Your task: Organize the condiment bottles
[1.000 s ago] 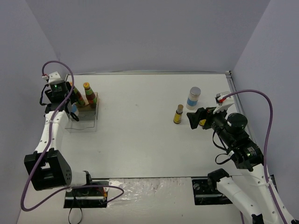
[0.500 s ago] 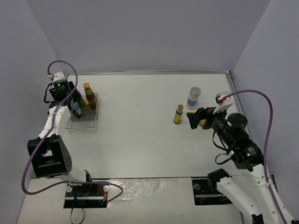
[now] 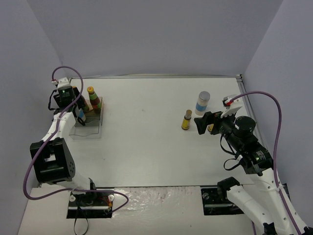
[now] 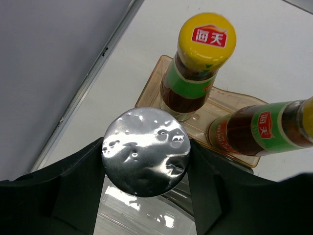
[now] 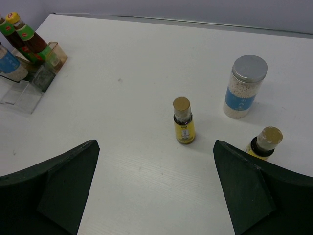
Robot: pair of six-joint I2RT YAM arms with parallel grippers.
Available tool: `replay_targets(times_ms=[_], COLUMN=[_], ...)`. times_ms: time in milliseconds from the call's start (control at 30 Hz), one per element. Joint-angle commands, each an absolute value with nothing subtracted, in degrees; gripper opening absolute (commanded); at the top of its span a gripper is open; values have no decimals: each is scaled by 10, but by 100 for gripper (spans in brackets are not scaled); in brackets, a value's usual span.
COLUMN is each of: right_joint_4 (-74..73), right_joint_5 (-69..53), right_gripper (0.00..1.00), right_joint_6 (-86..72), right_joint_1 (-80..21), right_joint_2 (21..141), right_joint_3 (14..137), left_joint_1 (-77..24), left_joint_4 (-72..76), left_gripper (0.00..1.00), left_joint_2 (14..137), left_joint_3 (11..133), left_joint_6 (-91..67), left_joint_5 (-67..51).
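My left gripper (image 3: 78, 113) is shut on a white blue-labelled jar (image 3: 80, 116). Its silver lid (image 4: 145, 151) sits between the jaws, over the clear part of the tray (image 3: 91, 128). Two dark yellow-capped bottles (image 4: 199, 63) (image 4: 257, 131) stand at the tray's amber back; the top view shows one (image 3: 94, 98). My right gripper (image 3: 202, 124) is open and empty, also in the right wrist view (image 5: 155, 144). Ahead of it stand a tiny yellow bottle (image 5: 184, 121), a second one (image 5: 265, 143) and the other jar (image 5: 244, 87).
The tray (image 5: 22, 95) sits at the far left near the left wall. The table's back edge and the grey walls close in the workspace. The jar (image 3: 202, 103) and a yellow bottle (image 3: 186, 120) stand right of centre.
My left wrist has shifted a little right and down with the jar held. My right gripper has edged slightly left towards the yellow bottles.
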State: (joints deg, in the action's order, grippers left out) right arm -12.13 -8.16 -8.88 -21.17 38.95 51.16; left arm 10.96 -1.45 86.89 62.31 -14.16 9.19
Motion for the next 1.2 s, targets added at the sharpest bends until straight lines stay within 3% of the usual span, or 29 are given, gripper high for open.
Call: replay_targets(times_ms=[0,300,633,767,933,1167], right_joint_4=[-69,-63,-71,-94,-132,-149], right_joint_5=[-83,-52,58,131,205,126], right_gripper=[100,100,100,100,100,100], right_joint_6=[-85,-96,-128,-137,-146,-170], right_joint_1=[-216,-217,-216,-216,-206,-126], right_joint_2=[396,414,521,591,698,841], right_joint_3=[511,506,589,640,727,794], left_joint_1=[115,114,115,113,110,66], left_joint_4=[65,55,15,-31,-151,-285], left_gripper=[26,60,81,95,97,97], left_joint_2=[853,854,836,810,780,738], left_joint_3=[625,615,614,629,674,699], left_joint_6=[-150,-152,-161,-171,-200,-197], left_joint_5=[93,97,97,92,74,34])
